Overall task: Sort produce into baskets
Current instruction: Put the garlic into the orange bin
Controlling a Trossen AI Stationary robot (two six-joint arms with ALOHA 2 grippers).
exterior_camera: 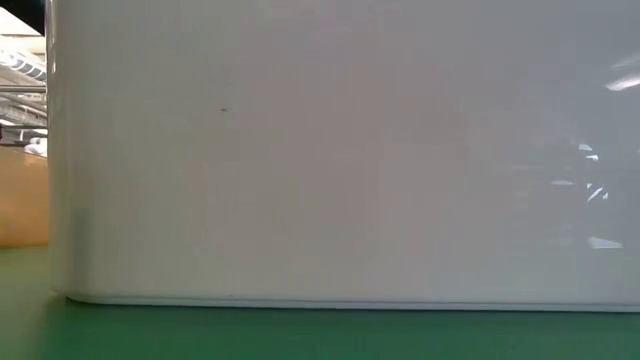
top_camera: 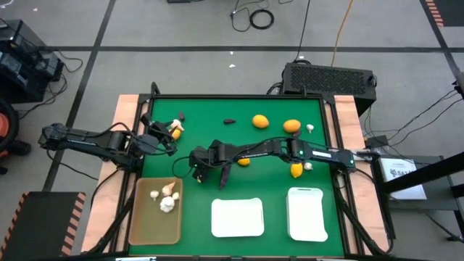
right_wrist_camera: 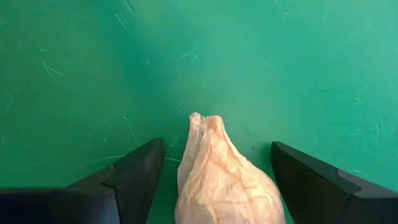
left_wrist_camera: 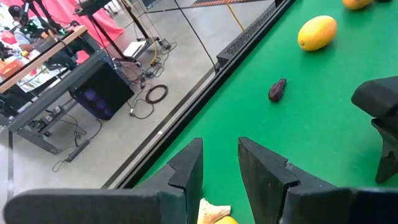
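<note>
Between the right tool's (right_wrist_camera: 214, 180) spread fingers lies a whitish bulb (right_wrist_camera: 221, 177)

A white basket (exterior_camera: 340, 150) wall fills nearly the whole low view, standing on the green surface (exterior_camera: 300, 335). Beside its one end shows a tan-brown basket (exterior_camera: 22, 200).

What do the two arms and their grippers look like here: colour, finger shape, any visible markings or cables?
Both arms are dark, nearly black, built of jointed segments. The right arm has a pale label patch near its base end. The left gripper and the right gripper each have two matte black, wedge-shaped fingers with flat inner faces and angular edges. Loose black cables show along both arms.
</note>
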